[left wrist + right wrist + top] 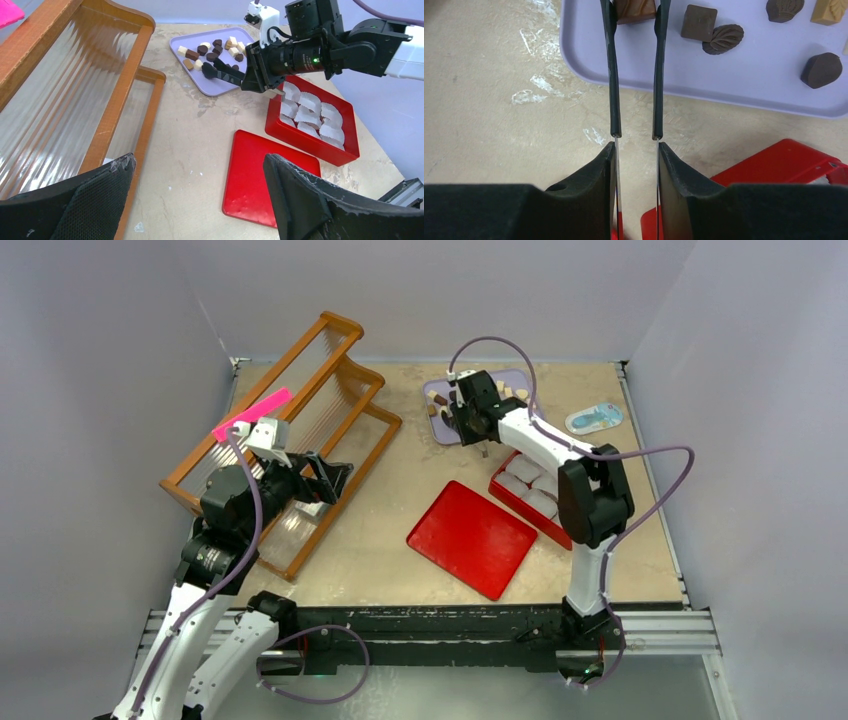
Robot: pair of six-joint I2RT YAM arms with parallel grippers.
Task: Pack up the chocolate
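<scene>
- Top camera: high behind the arms, looking down on the whole counter (400,490).
- Left wrist camera: low, looking across from far at the purple tray (197,86).
- Right wrist camera: very close above that same tray and chocolate (698,22), past the right hand (634,20).

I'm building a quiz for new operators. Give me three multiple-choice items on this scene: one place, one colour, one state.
1. Where is the flat red square lid? A flat on the table beside the red square box; B closed on that box; C standing on edge.
2. Colour of the plastic tray under the chocolate? A green; B lavender; C orange.
3. The left gripper is: A shut on the lid; B shut on the tray; C open, empty.
Key: A, it lies by the box; B, pale purple shows; C, fingers spread, nothing between.
</scene>
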